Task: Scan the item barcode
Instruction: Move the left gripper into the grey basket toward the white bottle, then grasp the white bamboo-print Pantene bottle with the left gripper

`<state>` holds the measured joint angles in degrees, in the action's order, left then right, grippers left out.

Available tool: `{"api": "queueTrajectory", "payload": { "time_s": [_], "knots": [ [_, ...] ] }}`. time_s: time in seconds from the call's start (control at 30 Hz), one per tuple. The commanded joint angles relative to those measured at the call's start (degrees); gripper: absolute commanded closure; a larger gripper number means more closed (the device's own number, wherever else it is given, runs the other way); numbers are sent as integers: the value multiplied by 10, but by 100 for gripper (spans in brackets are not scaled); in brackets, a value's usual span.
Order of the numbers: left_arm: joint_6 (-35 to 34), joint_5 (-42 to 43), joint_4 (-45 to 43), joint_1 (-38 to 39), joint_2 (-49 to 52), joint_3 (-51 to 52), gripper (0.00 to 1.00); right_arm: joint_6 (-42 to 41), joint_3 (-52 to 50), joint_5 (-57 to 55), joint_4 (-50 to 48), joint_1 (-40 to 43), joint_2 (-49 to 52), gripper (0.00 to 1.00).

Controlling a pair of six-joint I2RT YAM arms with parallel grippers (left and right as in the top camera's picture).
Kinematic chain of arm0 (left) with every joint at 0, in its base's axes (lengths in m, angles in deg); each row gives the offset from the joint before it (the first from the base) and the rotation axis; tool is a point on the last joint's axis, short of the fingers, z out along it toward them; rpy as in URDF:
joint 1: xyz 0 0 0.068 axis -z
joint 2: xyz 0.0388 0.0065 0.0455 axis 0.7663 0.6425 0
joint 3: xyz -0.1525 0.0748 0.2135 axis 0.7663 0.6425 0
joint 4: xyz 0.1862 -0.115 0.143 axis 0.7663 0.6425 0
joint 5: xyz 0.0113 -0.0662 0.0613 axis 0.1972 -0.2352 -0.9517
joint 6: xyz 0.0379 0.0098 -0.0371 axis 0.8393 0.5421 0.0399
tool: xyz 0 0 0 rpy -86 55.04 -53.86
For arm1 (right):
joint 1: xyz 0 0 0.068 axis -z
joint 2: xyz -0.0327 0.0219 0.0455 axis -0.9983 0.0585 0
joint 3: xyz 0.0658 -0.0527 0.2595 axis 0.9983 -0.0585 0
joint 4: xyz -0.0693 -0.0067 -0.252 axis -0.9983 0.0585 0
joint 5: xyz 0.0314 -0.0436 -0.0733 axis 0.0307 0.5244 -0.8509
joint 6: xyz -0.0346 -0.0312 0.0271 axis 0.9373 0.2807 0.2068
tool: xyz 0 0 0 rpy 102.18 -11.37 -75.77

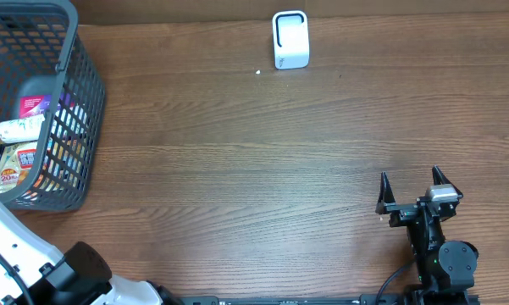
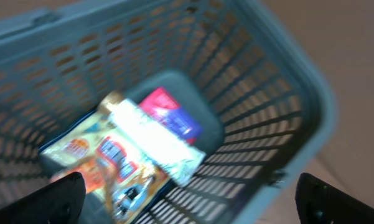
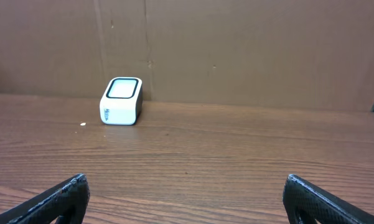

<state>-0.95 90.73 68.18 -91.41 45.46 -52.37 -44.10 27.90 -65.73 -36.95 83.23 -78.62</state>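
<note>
Items in basket (image 2: 280, 74), directly below left claw (image 2: 190, 198): glossy white tube (image 2: 152, 140) lying across orange printed snack pouch (image 2: 96, 158); red-purple packet (image 2: 171, 112) just beyond. View blurred, print unreadable. Basket grey plastic lattice, rounded rim. White scanner (image 3: 121, 101), rounded block with dark-rimmed window, far ahead-left of right claw (image 3: 187, 193) on wood-grain table (image 3: 236, 143). Both claws spread fully wide, gripping nothing, touching nothing.

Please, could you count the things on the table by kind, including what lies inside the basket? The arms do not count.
basket: 1
scanner: 1
packets in the basket: 2, the orange packet and the pink packet
pale bottle in the basket: 1
Total visible: 5
</note>
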Motion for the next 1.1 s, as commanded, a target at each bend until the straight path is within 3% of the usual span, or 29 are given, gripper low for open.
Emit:
{"api": "queueTrajectory", "payload": {
  "time_s": [0.0,0.87,1.07],
  "knots": [
    [-43,-93,23,-2,39,-5,0,-2,-6,-2,-3,-3,-6,0],
    [-69,-92,3,36,235,-4,0,-2,-6,-2,-3,-3,-6,0],
    [-134,-93,-11,41,243,-4,0,-2,-6,-2,-3,-3,-6,0]
  ]
}}
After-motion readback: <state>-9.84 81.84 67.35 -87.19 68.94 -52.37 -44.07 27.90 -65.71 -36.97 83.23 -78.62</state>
